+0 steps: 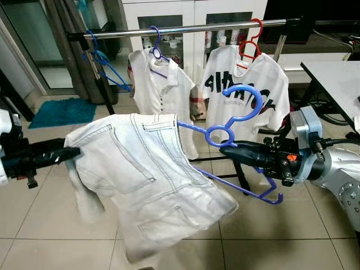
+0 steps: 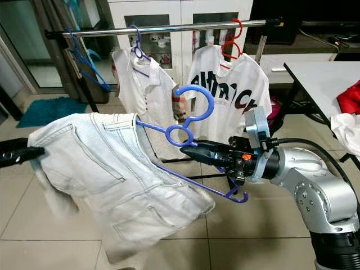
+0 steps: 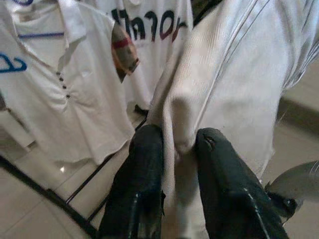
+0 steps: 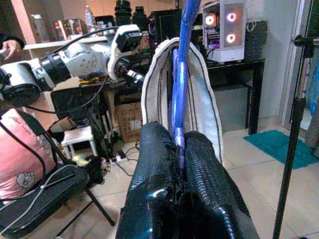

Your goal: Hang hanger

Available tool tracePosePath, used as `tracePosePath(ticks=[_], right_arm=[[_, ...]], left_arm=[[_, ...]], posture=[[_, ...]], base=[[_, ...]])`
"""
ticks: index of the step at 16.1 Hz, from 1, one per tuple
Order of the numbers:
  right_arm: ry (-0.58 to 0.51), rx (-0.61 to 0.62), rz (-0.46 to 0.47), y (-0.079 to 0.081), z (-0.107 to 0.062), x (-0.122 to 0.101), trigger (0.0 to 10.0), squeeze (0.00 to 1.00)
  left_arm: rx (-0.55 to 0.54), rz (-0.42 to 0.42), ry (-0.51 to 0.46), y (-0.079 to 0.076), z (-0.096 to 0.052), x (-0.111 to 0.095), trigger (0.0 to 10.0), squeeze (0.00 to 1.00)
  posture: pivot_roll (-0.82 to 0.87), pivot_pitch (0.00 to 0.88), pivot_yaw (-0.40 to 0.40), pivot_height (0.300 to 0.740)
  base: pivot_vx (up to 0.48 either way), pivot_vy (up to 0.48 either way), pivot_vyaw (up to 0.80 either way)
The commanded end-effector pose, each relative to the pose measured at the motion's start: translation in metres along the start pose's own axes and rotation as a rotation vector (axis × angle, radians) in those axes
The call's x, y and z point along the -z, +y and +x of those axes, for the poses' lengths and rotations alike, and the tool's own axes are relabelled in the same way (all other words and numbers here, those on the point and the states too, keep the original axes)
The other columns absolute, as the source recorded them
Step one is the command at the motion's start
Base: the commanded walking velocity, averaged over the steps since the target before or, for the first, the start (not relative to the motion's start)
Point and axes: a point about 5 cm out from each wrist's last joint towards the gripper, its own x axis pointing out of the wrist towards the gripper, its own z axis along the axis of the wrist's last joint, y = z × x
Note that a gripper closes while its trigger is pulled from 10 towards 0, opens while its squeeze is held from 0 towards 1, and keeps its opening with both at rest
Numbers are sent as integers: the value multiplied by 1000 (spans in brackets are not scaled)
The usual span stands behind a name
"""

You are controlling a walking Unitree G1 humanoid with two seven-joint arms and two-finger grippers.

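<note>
A blue plastic hanger [image 1: 246, 104] carries a white denim garment [image 1: 146, 180] draped over its bar. My right gripper [image 1: 228, 149] is shut on the hanger just below its neck loop, hook pointing up; in the right wrist view the fingers [image 4: 149, 164] clamp the blue bar [image 4: 179, 99]. My left gripper [image 1: 70, 153] is shut on the garment's left edge, with white fabric [image 3: 219, 89] bunched between its fingers [image 3: 142, 169]. The metal rail [image 1: 191, 29] runs across behind and above the hanger.
On the rail hang an empty blue hanger [image 1: 101, 59], a white polo shirt [image 1: 157, 84] and a white lettered T-shirt [image 1: 242, 84] on a red hanger. A white table [image 1: 337, 79] stands at right. A teal mat [image 1: 62, 111] lies at far left.
</note>
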Motion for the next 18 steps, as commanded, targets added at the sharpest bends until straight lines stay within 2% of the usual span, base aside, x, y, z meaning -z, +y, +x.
tracePosePath(ticks=[1,2,3,5,7,8,9,11,12,13,16,18], right_arm=[[-58,-5,-51,-1,-1,-14,10000,0],[-58,-6,-50,-1,-1,-14,10000,0],[-58,-7,-49,-1,0,-14,10000,0],[-56,-11,-47,-1,1,-13,10000,0],[-55,-13,-46,-1,2,-12,10000,0],[-54,-14,-47,-1,3,-12,10000,0],[-50,-19,-51,-1,5,-12,10000,0],[-42,-33,-59,-1,8,-12,10000,0],[-31,-47,-66,0,10,-12,10000,0],[-24,-56,-72,0,11,-12,10000,0],[-18,-75,-80,3,14,-13,10000,0],[-13,-101,-79,5,16,-13,10000,0]], left_arm=[[-54,22,45,4,-17,0,10000,1000],[-62,24,52,5,-20,0,10000,1000],[-97,32,52,9,-29,-3,10000,1000],[-171,54,-18,21,-45,-22,10000,1000],[-184,90,-107,29,-43,-44,10000,1000],[-133,93,-162,30,-32,-58,10000,1000],[-25,83,-194,28,-13,-70,10000,1000],[154,114,-201,21,25,-87,10000,1000],[255,145,-198,18,49,-97,10000,1000],[316,159,-196,16,62,-105,10000,1000],[410,178,-174,13,80,-115,10000,1000],[520,172,-158,6,94,-124,10000,1000]], posture=[[-58,0,81,740],[-58,0,81,740],[-55,0,80,740],[-49,0,83,740],[-45,0,81,740],[-45,0,83,740],[-47,0,88,740],[-50,0,95,740],[-57,0,110,740],[-59,0,114,740],[-64,0,127,740],[-68,0,133,740]], base=[[0,0,0],[0,0,0],[0,0,0],[0,0,0],[0,0,0],[0,0,0],[0,0,0],[0,0,0],[0,0,0],[0,0,0],[0,0,0],[0,0,0]])
